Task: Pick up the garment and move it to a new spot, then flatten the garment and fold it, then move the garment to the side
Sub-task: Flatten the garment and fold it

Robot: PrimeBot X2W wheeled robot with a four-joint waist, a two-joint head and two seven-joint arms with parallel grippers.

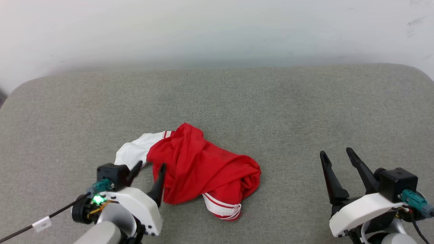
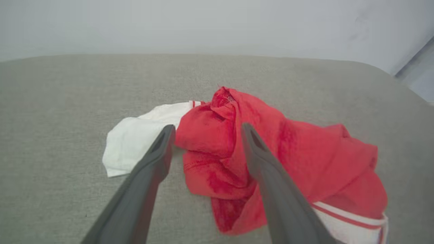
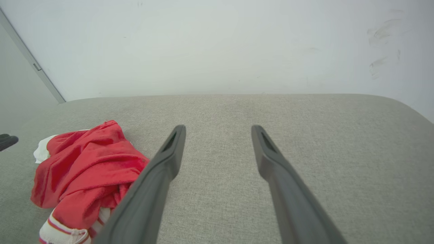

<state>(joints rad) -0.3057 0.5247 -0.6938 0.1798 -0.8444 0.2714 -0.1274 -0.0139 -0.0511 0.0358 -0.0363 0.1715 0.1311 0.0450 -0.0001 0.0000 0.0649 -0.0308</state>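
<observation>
Closest to the robot, the left gripper (image 1: 151,165) with its two long dark fingers stands open and holds nothing. Its tips sit right at the near left edge of the garment (image 1: 203,166), a crumpled red shirt of thin cloth with a white sleeve (image 1: 134,150) and red-and-white striped trim (image 1: 223,207). In the left wrist view one dark finger (image 2: 159,159) is by the edge of the white sleeve and the other is over the red cloth, with a red fold between them. I cannot tell if they touch the cloth. The right gripper (image 1: 335,152) is open too, holds nothing, and is well apart from the shirt, off to its right. So the left arm is much the nearer one. The garment lies in a heap on the near middle of the big grey cloth cushion (image 1: 237,101). Its long way runs from the white sleeve, far and left, to the striped trim, near and right. To flatten it, I think each arm must take one end. Behind the cushion is a plain white wall (image 1: 217,27).
</observation>
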